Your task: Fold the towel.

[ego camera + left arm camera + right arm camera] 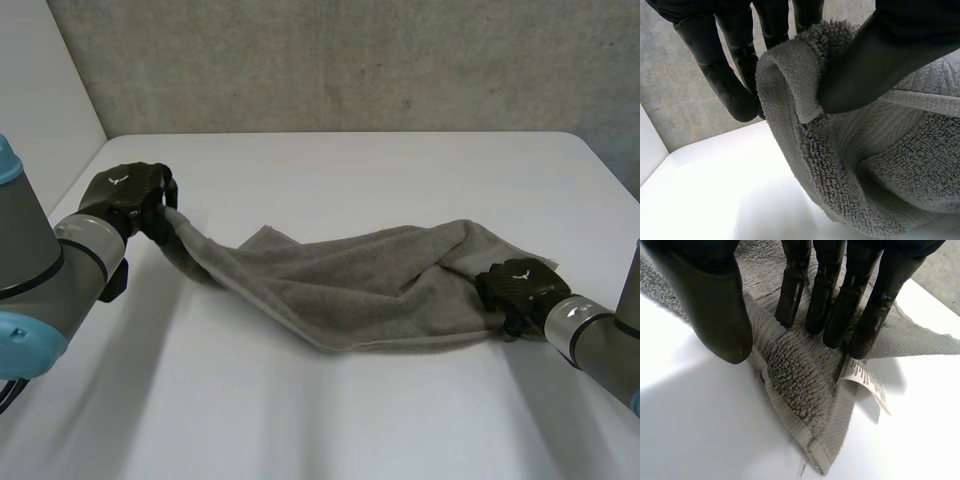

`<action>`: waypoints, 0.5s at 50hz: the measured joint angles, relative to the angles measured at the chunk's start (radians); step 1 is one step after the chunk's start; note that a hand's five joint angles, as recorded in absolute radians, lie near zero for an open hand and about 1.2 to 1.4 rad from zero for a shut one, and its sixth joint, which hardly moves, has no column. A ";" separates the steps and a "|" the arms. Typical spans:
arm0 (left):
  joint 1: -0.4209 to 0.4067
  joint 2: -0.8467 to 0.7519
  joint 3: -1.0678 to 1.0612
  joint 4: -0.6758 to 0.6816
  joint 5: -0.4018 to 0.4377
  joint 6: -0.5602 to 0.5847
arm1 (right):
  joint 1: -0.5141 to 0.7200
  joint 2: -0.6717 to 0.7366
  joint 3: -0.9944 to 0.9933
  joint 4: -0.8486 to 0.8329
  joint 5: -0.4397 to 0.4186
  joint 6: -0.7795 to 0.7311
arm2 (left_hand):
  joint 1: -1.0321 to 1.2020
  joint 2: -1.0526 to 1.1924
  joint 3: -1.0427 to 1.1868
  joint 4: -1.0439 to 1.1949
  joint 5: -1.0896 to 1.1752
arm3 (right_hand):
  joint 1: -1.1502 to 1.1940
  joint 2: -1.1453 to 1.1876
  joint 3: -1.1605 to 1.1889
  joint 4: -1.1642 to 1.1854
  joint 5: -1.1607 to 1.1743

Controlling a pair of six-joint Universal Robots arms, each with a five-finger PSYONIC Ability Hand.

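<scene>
In the head view I see the grey towel (350, 285) stretched in a long, rumpled band across the white table (320, 420), between my two hands. The left hand (135, 198) holds the towel's left end raised off the surface, so the cloth slopes down from it to the table. The right hand (517, 285) sits low on the towel's right end, close to the tabletop. A grey concrete wall (350, 60) stands behind the table.

The left wrist view shows me the grasp that the head view hides. The left hand (880, 60) has its thumb pressed onto a rolled-over towel (880, 170) corner, beside the flat hem band (925, 101). The thumb clamps the cloth against fingers (735, 85) that pass behind it.

In the right wrist view the right hand (715, 305) has straight fingers (832, 305) planted on a towel (795, 375) corner lying on the table. Its thumb sits at the hem, and a ridge of terry lies between the still-open thumb and fingers. A white printed care label (866, 381) sticks out just beside the fingertips, a detail the head view does not give.
</scene>
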State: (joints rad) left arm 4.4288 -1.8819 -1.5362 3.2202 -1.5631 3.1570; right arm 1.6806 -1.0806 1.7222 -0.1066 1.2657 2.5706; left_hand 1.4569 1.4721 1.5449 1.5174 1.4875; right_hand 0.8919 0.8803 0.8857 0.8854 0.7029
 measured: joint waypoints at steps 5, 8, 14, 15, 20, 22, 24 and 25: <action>-0.001 0.000 -0.001 0.000 0.000 0.000 | 0.000 -0.003 -0.002 -0.005 0.000 0.000 | 0.000 0.000 0.000 0.000 0.000 | 0.000 0.003 0.000 0.002 0.000; -0.002 0.000 -0.001 0.000 0.000 0.000 | 0.001 -0.004 -0.003 -0.005 0.000 0.000 | 0.000 0.000 0.000 0.000 0.000 | 0.000 0.003 0.001 0.002 0.000; -0.002 0.000 -0.001 0.000 0.000 0.000 | 0.006 -0.004 -0.008 -0.005 -0.001 0.001 | 0.000 0.000 0.000 0.000 0.000 | 0.077 0.078 0.075 0.076 0.081; -0.002 0.000 -0.001 0.001 0.000 0.000 | 0.007 -0.004 -0.009 -0.005 -0.001 0.001 | 0.000 0.000 0.000 0.000 0.000 | 0.092 0.088 0.089 0.084 0.089; -0.003 0.000 -0.001 0.000 0.000 0.000 | 0.009 -0.003 -0.014 -0.004 -0.001 0.002 | 0.000 0.000 0.000 0.000 0.000 | 0.418 0.420 0.430 0.435 0.447; -0.004 0.001 -0.001 0.000 0.000 0.000 | 0.009 -0.002 -0.016 -0.002 -0.001 0.002 | 0.001 0.000 0.000 0.000 0.000 | 0.419 0.420 0.446 0.451 0.455; -0.004 0.001 -0.001 0.000 0.000 0.000 | 0.008 -0.001 -0.017 0.000 -0.002 0.003 | 0.001 0.000 0.000 0.000 0.000 | 0.419 0.420 0.446 0.451 0.455; -0.004 0.001 -0.001 0.000 0.000 0.000 | 0.007 -0.001 -0.018 0.001 -0.002 0.004 | 0.001 0.000 0.000 0.000 0.000 | 0.419 0.420 0.446 0.451 0.455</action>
State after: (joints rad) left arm 4.4243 -1.8810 -1.5369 3.2200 -1.5631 3.1569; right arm 1.6881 -1.0819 1.7047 -0.1061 1.2634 2.5743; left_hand 1.4579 1.4722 1.5451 1.5174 1.4875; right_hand 1.3105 1.3000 1.3320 1.3366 1.1578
